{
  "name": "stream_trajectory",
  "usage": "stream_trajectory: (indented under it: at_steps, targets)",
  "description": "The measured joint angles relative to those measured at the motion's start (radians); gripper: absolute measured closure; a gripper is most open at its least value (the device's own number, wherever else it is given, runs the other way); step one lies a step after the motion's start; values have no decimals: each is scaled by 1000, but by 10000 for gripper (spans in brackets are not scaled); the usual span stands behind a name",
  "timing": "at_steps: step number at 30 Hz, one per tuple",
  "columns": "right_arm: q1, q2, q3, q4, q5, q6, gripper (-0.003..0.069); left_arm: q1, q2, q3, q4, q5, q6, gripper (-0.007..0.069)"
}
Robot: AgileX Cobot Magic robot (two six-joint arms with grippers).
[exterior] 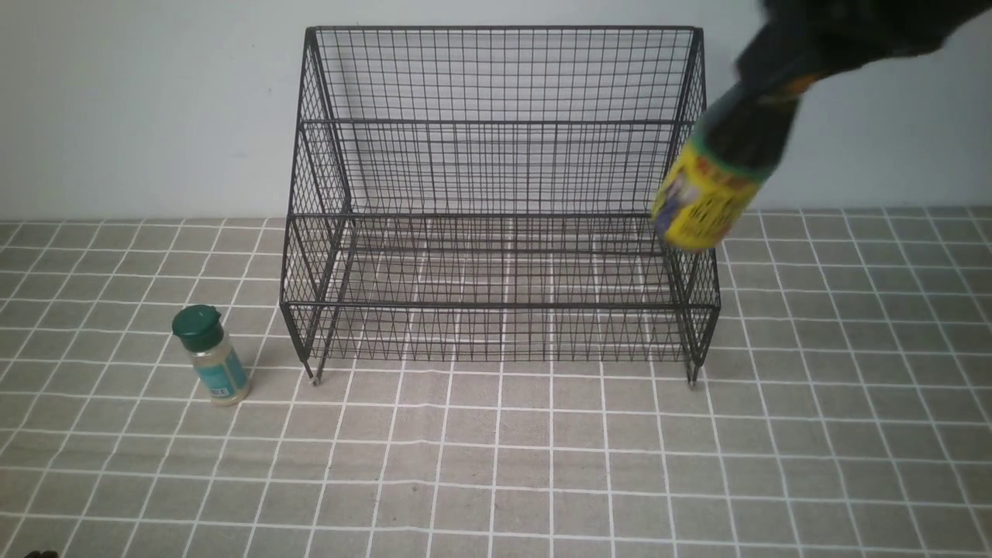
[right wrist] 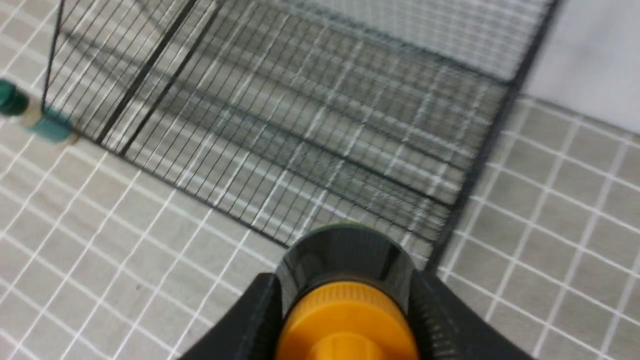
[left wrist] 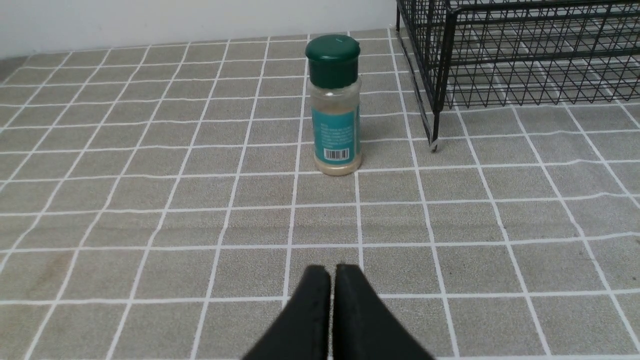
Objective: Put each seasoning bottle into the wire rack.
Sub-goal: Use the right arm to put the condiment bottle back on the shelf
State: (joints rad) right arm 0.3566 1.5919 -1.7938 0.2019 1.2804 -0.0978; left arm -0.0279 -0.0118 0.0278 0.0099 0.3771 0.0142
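Note:
The black wire rack (exterior: 500, 201) stands at the back of the table, both tiers bare; it also shows in the left wrist view (left wrist: 520, 50) and the right wrist view (right wrist: 300, 105). My right gripper (exterior: 775, 77) is shut on the dark-liquid bottle (exterior: 717, 182) by its orange-capped neck (right wrist: 345, 320), holding it tilted in the air at the rack's right side. The green-capped shaker (exterior: 211, 355) stands upright on the cloth left of the rack, also in the left wrist view (left wrist: 335, 105). My left gripper (left wrist: 332, 272) is shut and empty, low over the cloth, short of the shaker.
A grey checked cloth (exterior: 496, 465) covers the table. A pale wall (exterior: 139, 108) rises right behind the rack. The shaker shows blurred at the edge of the right wrist view (right wrist: 35, 117).

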Motion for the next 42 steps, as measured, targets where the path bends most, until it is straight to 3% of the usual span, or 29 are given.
stream_trajectory:
  at_steps: [9,28,35,42]
  targets:
    - [61,172,-7,-72,-95,1,361,0,0,0,0,0,0,631]
    - [63,182,-78,-95,-230,4,361,0,0,-1,0,0,0,631]
    - [63,182,-149,-165,-344,5,361,0,0,-1,0,0,0,631]
    - [63,253,-156,-192,-342,34,361,0,0,-1,0,0,0,631]
